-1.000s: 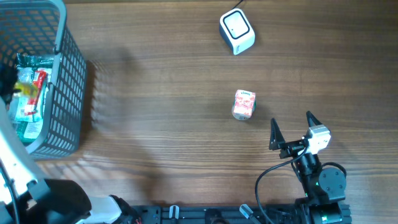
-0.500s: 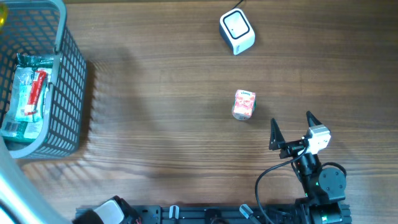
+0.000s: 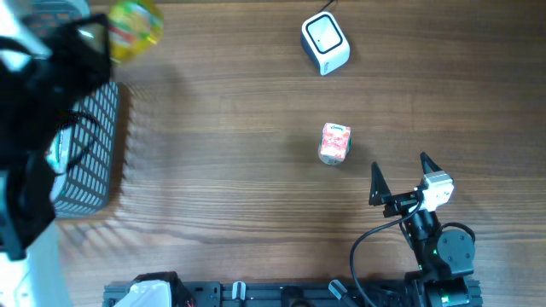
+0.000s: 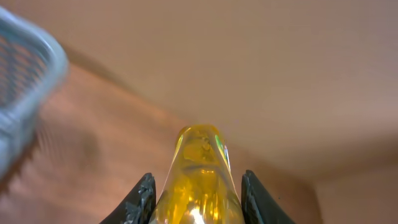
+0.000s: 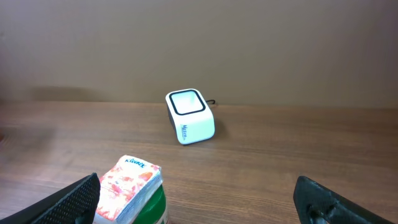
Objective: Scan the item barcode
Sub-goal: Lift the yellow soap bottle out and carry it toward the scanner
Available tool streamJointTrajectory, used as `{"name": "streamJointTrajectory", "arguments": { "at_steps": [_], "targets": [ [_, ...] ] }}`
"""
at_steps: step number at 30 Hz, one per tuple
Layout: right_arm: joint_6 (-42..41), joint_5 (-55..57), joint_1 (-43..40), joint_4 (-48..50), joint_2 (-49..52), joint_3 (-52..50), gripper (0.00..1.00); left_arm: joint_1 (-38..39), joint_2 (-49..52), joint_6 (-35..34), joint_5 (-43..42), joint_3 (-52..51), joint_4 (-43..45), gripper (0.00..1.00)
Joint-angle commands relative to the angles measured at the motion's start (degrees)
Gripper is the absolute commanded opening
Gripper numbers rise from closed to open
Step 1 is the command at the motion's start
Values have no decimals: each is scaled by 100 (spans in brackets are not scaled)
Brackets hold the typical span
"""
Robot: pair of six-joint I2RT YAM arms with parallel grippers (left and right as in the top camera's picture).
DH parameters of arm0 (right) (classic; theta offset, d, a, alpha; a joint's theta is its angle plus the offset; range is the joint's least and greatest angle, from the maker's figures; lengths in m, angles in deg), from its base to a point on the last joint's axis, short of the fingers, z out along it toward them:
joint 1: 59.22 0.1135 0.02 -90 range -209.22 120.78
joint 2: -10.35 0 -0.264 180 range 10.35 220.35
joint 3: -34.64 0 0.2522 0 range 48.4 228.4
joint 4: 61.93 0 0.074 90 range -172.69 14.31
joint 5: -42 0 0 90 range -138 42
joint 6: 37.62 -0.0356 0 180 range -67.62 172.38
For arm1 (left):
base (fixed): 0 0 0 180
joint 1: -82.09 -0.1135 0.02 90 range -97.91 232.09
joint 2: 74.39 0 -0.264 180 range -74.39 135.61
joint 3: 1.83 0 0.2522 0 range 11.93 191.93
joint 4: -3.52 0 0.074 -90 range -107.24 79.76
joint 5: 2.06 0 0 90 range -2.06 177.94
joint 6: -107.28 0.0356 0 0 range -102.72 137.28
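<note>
The wooden table (image 3: 230,128) is my work surface. I see the left gripper (image 4: 198,202) clamped on the yellow item (image 4: 199,162), with the basket (image 4: 45,53) to its left. I see the right gripper (image 3: 398,162) spread wide, and the tissue pack (image 3: 334,142) lies between it and the scanner (image 3: 325,43).

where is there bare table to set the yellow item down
Widest bare wood lies between the basket and the tissue pack, mid table. Another strip runs between scanner and tissue pack. Crowded: the left edge by the basket, and near right around the open right claw.
</note>
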Motion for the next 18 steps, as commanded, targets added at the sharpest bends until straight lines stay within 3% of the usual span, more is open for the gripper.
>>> {"name": "streamJointTrajectory", "arguments": {
  "at_steps": [1, 7, 18],
  "targets": [
    [50, -7, -28, 15, -24, -4, 100, 702, 372, 131, 254, 94, -260, 8],
    [50, -4, -28, 15, -24, -4, 100, 1585, 1191, 133, 525, 94, -741, 8],
    [48, -7, -28, 15, -24, -4, 100, 2715, 2542, 129, 645, 94, -769, 7]
  ]
}}
